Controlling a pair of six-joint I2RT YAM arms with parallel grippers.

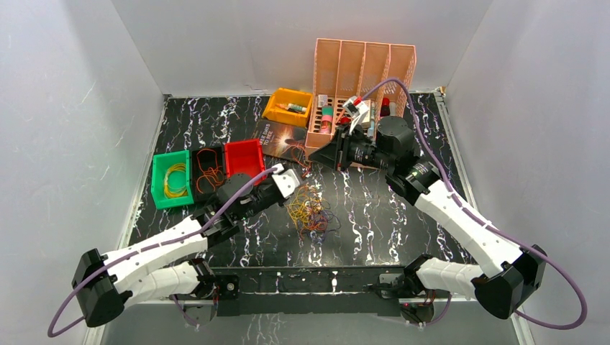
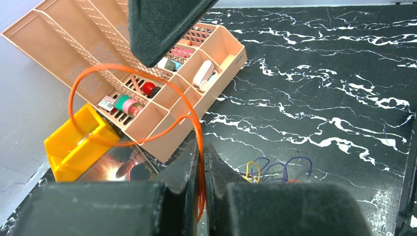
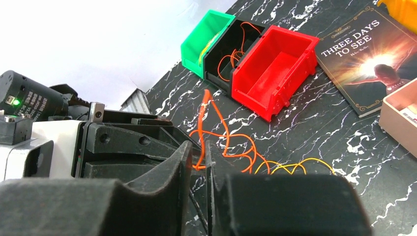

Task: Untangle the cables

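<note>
The orange cable (image 2: 195, 129) rises from between the fingertips of the left hand (image 2: 200, 147), which is clenched on it. From that pinch it arcs in a wide loop up and to the left of the hand. The tangle (image 1: 311, 210) of yellow, orange and purple cables lies on the bench (image 1: 403, 215) just to the right of the same fingertips. More orange and yellow strands trail across the bench just beyond the right hand (image 3: 198, 147). Its fingers stand a narrow slit apart, with nothing visibly held. Past those strands sit a green bin (image 3: 196, 42), a black bin (image 3: 223, 49) holding orange wire, and a red bin (image 3: 275, 64).
</note>
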